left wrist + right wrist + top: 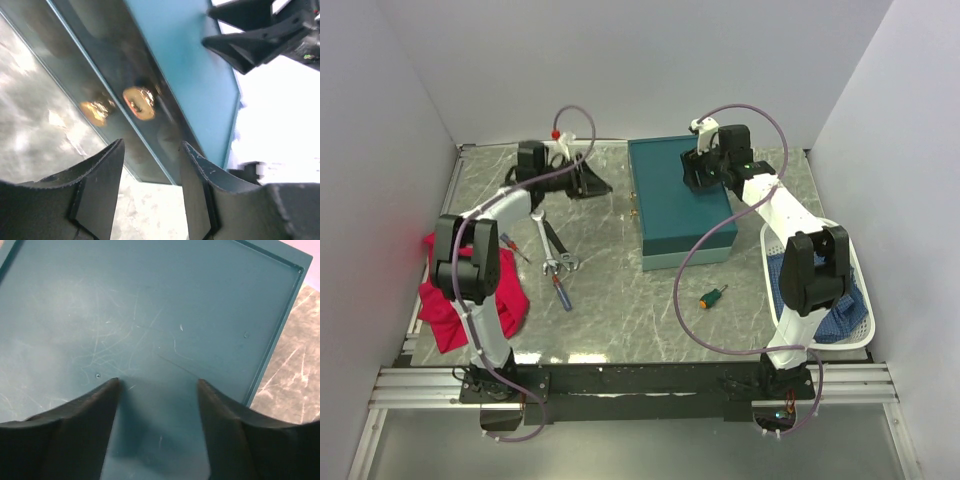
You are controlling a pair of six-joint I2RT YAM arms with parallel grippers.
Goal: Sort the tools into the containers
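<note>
While the scratched, matte teal rectangular box (150, 315) sits closed at back centre of the veined, stone-patterned table (620, 310), the right gripper (157, 382) hangs spread and empty above its lid. The left gripper (152, 145), likewise parted, faces its two brass drawer knobs. Slim silver wrenches (542, 235) lie left of the box.

My right arm (817, 262) hides part of the basket (772, 285), and my left arm (470, 262) hides part of the cloth (445, 322). The knobs (139, 102) on the box (200, 75) are blurred in my left wrist view.
</note>
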